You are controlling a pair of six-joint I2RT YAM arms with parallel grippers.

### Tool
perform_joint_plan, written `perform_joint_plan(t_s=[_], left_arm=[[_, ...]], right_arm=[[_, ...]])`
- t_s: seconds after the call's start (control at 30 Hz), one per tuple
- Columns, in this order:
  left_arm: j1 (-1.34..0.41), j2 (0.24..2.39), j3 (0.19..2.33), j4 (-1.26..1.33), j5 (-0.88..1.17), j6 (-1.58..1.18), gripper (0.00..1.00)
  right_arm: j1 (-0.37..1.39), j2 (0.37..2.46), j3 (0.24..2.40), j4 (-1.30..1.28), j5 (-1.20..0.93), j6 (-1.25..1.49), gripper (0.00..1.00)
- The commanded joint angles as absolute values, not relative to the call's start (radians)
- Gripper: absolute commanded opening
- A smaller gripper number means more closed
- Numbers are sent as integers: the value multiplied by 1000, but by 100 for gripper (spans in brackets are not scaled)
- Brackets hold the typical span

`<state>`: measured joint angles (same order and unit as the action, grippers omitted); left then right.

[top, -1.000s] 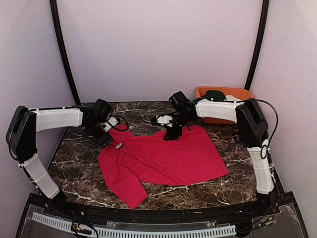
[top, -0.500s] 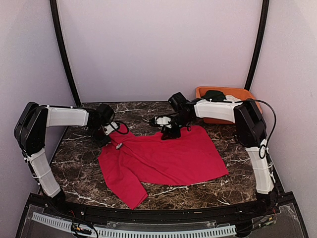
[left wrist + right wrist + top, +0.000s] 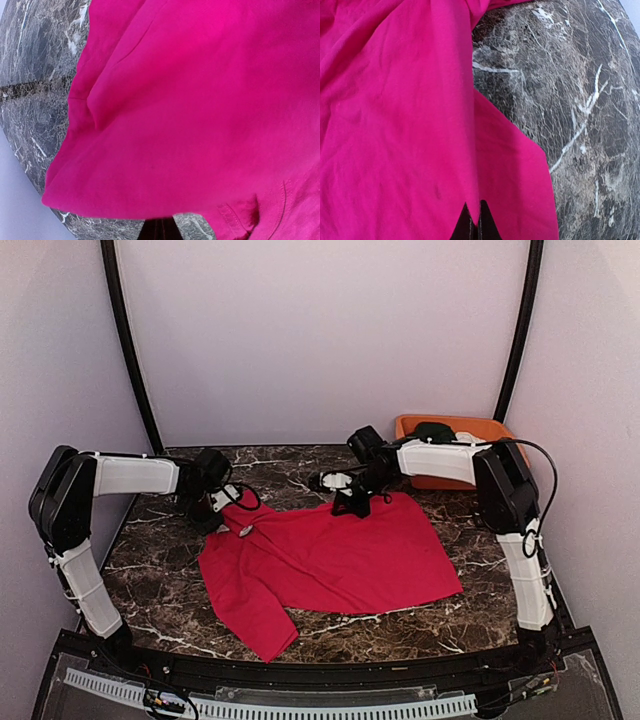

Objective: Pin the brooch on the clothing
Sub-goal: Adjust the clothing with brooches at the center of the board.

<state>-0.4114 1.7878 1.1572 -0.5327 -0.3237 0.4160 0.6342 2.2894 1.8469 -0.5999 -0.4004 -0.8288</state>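
The clothing, a bright red T-shirt (image 3: 330, 560), lies spread on the marble table. A small silvery brooch (image 3: 244, 529) rests on its far left part. My left gripper (image 3: 218, 516) is at the shirt's far left corner. In the left wrist view its dark fingertips (image 3: 159, 231) are pressed together under the hem of the red cloth (image 3: 200, 100). My right gripper (image 3: 351, 506) sits at the shirt's far edge. In the right wrist view its fingertips (image 3: 468, 225) are shut on a raised fold of the red cloth (image 3: 395, 125). The brooch shows in neither wrist view.
An orange bin (image 3: 478, 426) stands at the back right, just behind the right forearm, with a dark green garment (image 3: 433, 429) in it. Bare marble table (image 3: 150, 575) shows left of the shirt and along the near edge (image 3: 400, 625).
Both grippers have closed from open onto the shirt's far edge. The left arm drew in toward the corner, the right gripper stayed nearly in place, and the cloth near the brooch bunched up a little.
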Motion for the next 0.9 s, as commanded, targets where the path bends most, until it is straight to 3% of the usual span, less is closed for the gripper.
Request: perform_joint_plan(t_s=[0.0,0.07,0.17,0.33,0.5,0.67,0.73,0.87], left_arm=[[-398,1791,1189,-558,-341,399,2],[-396,1776,1198,-562,-314,394,15],[-396,1714,1176,-541,-266,395,55],[-391,1650,1126,-457,-283,424,76],[-381,1765,1215,-478,-305,462,78],[-380,1889,1331,-521,-198,488,71],[-380,1915,1347,-523,-186,496,64],[-380,1959,1364,-540,-186,502,33]], right_arm=[[594,2223,1803,-598,-404,-808,0],[592,2214,1791,-594,-405,-811,0],[592,2216,1792,-594,-399,-810,0],[589,2217,1795,-604,-394,-816,0],[580,2215,1798,-613,-394,-818,0],[574,2210,1793,-612,-403,-813,0],[573,2205,1793,-614,-410,-812,0],[568,2195,1794,-617,-410,-809,0]])
